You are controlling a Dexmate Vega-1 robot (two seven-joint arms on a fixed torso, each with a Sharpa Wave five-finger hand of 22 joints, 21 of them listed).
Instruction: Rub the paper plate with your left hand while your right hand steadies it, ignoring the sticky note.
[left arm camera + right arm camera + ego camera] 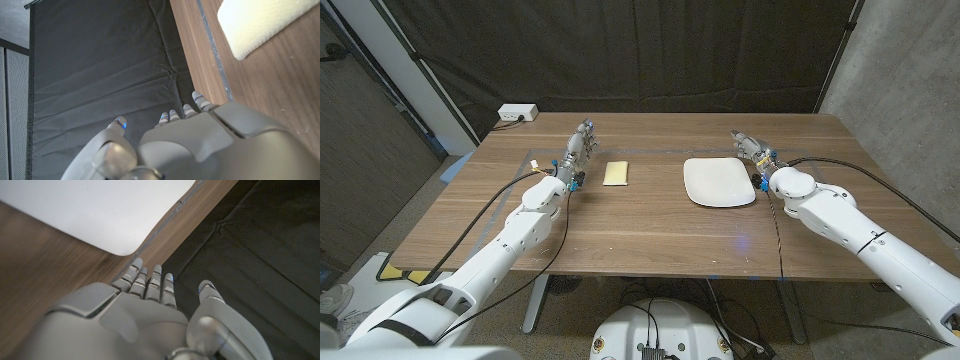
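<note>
A white, rounded-square paper plate (719, 182) lies on the wooden table (650, 230), right of centre; its corner shows in the right wrist view (100, 215). A pale yellow sticky note (616, 173) lies left of centre, also seen in the left wrist view (260, 22). My left hand (578, 150) stands just left of the note, fingers straight and apart, holding nothing. My right hand (753, 149) stands by the plate's far right corner, fingers extended, holding nothing and apart from the plate. Both hands' palms show in their wrist views (200, 145) (130, 320).
A white power box (518, 113) with a cable sits at the table's far left corner. A black curtain (650, 50) hangs behind the table. Black cables (820, 162) run along the right arm over the table's right side.
</note>
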